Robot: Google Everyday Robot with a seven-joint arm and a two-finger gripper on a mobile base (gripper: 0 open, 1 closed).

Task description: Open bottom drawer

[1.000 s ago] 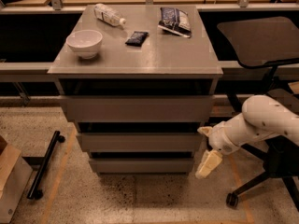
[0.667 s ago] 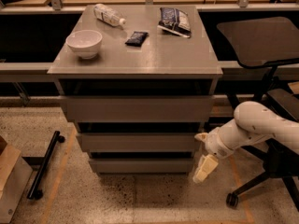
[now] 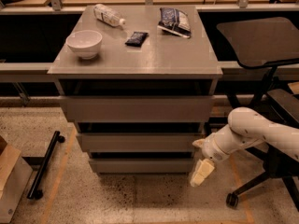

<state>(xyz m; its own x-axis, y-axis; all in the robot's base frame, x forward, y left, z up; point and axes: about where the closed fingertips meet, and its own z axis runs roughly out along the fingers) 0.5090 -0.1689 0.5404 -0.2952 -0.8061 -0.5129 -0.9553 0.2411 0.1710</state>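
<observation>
The grey cabinet [image 3: 135,68] has three drawer fronts. The bottom drawer [image 3: 140,165] is the lowest, a plain flat grey front with no handle, set below the middle one with a dark gap between them. My gripper [image 3: 199,173] hangs from the white arm [image 3: 252,134] at the drawer's right end, pointing down toward the floor, close beside the front's right edge. Nothing shows in its grasp.
On the cabinet top lie a white bowl [image 3: 84,43], a plastic bottle [image 3: 108,15], a small dark packet [image 3: 136,38] and a chip bag [image 3: 174,21]. A black office chair [image 3: 271,69] stands right of the arm. A black bar [image 3: 44,164] and a cardboard box [image 3: 11,181] lie on the floor at the left.
My arm and gripper have shifted down, closer to the right end of the bottom drawer. The drawers have not moved.
</observation>
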